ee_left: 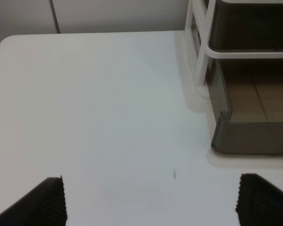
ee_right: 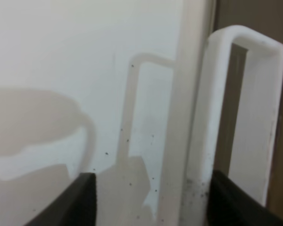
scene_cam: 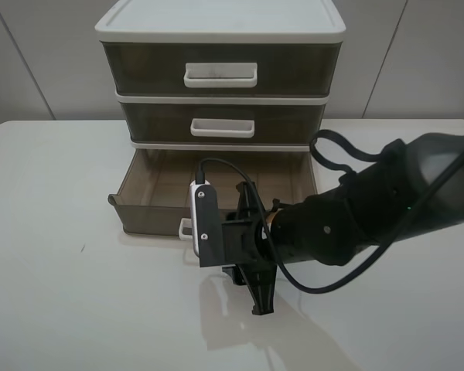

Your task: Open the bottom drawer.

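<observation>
— Where to find the drawer (scene_cam: 155, 193)?
— Lowest tier of the unit (scene_cam: 216, 93), drawn well out from under the two tiers above, resting on the desk (scene_cam: 62, 294). Looks most of the way open already.

— And from the right claw (ee_right: 151, 200)?
— Toward the unit, right in front. Sits at the drawer's front, on the side away from the unit, with the handle (ee_right: 217, 122) just beside one finger. Spread apart and clamping nothing, going by the wrist view. Touching the handle or not, cannot tell.

— Long axis?
— Runs side to side along the unit's front, handle likewise. So, for any further pull: straight away from the unit, square to that line.

— Left claw (ee_left: 151, 207)?
— Released too, wide open over bare desk, off to the left of the unit and well apart from the drawer's corner. Not to be seen in the high view. Clearly the farther one, so best to leave the job to the right.

— Looks of the drawer?
— Shallow, smoky brown, see-through plastic, with nothing inside and faint lines across the floor. White loop handle at mid-front, mostly hidden behind the wrist camera (scene_cam: 204, 224) in the high view. Small ear tab (scene_cam: 112, 199) at the front's upper left corner. Up close, dotted with dark specks near the handle's foot.

— Risk?
— Probably pulling too far and slipping clear of the unit; worth stopping short.
</observation>
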Robot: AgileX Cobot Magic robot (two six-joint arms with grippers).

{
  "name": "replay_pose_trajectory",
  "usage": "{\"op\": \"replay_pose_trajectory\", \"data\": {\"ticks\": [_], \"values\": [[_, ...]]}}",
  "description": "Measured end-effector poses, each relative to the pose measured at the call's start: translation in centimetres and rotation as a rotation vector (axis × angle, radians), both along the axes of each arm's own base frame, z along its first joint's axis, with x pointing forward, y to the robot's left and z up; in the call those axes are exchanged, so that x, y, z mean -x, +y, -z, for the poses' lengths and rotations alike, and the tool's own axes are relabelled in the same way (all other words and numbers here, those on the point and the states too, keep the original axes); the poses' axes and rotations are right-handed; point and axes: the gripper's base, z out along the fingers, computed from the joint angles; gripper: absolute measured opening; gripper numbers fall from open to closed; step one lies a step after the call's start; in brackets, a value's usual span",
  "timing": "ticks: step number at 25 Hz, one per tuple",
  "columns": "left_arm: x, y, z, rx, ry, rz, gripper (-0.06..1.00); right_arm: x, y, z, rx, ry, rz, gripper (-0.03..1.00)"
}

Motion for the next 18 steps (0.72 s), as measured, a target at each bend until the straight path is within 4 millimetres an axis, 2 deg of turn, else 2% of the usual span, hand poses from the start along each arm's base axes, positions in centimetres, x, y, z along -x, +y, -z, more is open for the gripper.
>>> {"op": "replay_pose_trajectory", "data": {"ticks": [5,11,15,18], "values": [[0.0,0.0,0.0,-0.004,0.000,-0.003,0.74,0.4,-0.2,-1.6,-0.015,-0.002,-0.017,0.61],[0.0,0.0,0.0,0.000,0.000,0.000,0.74,1.0,-0.6,-5.0,-0.081,0.000,-0.001,0.69],[0.0,0.0,0.0,-0.004,0.000,-0.003,0.74,0.8,-1.9,-7.3,-0.176,0.072,0.157,0.73],[0.0,0.0,0.0,-0.004,0.000,-0.003,0.74,-0.3,-4.6,-9.2,-0.254,0.155,0.370,0.74]]}}
